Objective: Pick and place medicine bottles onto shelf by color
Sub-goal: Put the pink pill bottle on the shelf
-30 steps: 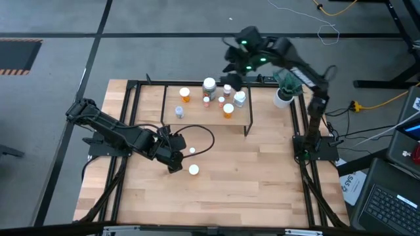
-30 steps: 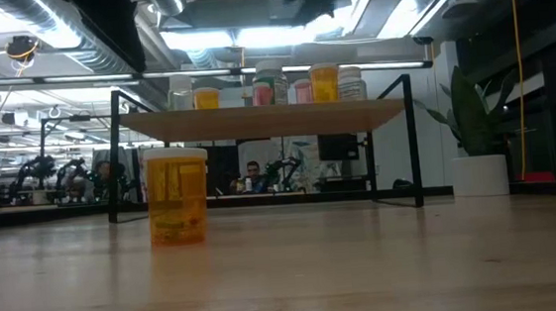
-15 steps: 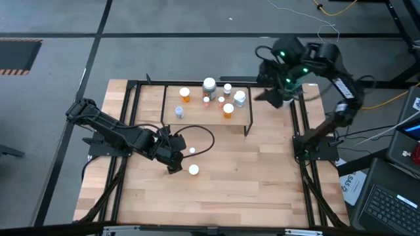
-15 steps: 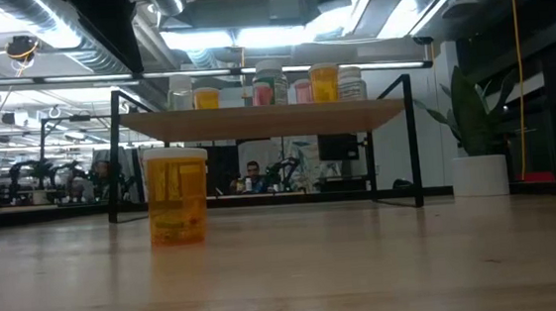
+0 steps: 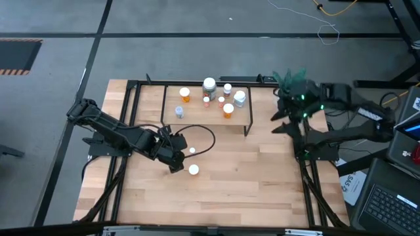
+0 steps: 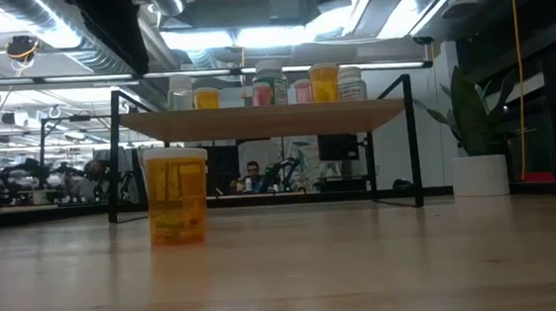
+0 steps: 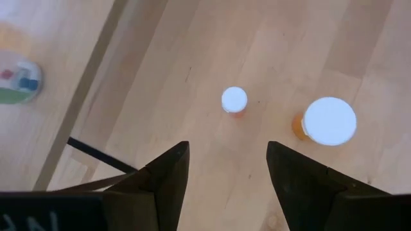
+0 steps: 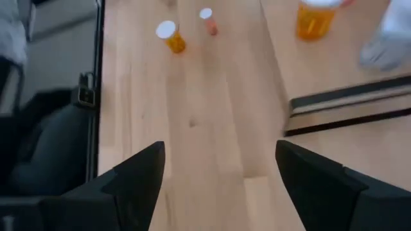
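Observation:
Two orange, white-capped medicine bottles stand upright on the table: a small one and a larger one. My left gripper hovers open just left of them, touching neither. The shelf stands at the table's far middle with several bottles upright on its board, among them an orange one and a white one. My right gripper hangs open above the table, off the shelf's right end, with nothing between its fingers.
A white pot with a green plant stands at the table's far right corner, partly under my right arm. A black frame runs round the table's edges. Bare wood lies near the front edge.
My right gripper has swung from above the shelf's far side toward the table's right edge and nearer, sinking a little, and still stands open. The bottles and the shelf stay as they were.

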{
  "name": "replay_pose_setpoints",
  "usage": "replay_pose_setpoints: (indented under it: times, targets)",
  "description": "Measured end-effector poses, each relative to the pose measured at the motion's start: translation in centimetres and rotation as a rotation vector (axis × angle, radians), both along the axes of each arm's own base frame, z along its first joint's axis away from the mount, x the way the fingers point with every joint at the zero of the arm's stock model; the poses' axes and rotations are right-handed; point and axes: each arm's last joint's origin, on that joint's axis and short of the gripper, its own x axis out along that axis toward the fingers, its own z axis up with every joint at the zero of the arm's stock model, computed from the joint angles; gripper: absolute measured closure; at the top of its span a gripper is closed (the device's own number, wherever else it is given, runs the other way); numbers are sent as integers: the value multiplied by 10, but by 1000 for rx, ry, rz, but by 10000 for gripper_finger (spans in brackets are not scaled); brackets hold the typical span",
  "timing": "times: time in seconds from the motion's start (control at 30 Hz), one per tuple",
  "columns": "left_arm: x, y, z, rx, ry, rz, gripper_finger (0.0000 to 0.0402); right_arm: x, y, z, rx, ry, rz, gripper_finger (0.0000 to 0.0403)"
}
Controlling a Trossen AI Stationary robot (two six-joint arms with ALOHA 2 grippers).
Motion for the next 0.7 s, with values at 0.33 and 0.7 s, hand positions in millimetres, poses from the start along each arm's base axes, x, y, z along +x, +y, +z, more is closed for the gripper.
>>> replay_pose_setpoints:
  times: [0.33, 0.7]
  targets:
    - [10, -1, -7, 29, 7, -30, 198, -5, 23, -88, -44, -109, -221, 104]
    - [16, -2, -10, 26, -17, -25, 198, 10, 59, -128, -131, -277, -94, 104]
